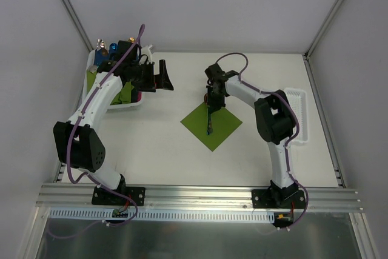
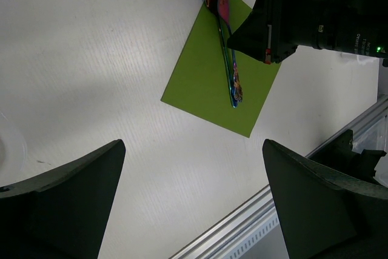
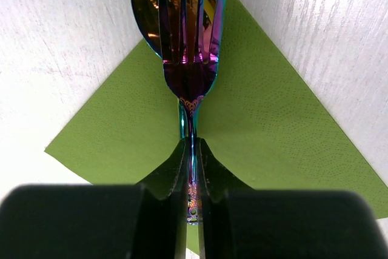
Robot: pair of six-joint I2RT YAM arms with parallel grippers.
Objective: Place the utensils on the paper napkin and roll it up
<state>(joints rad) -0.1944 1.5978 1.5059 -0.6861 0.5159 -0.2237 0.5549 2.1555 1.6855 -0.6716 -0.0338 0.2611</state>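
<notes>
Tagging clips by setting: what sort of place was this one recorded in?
Probably a lab robot cell, not a dining room: a white table boxed in by white walls, and an aluminium rail at its near edge carrying the left arm and right arm.

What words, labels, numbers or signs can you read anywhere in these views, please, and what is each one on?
No text is legible in any view.
Small white print on the black camera housing, upper right of the left wrist view: too blurred to read.
Paper napkin and utensils: no writing visible.
</notes>
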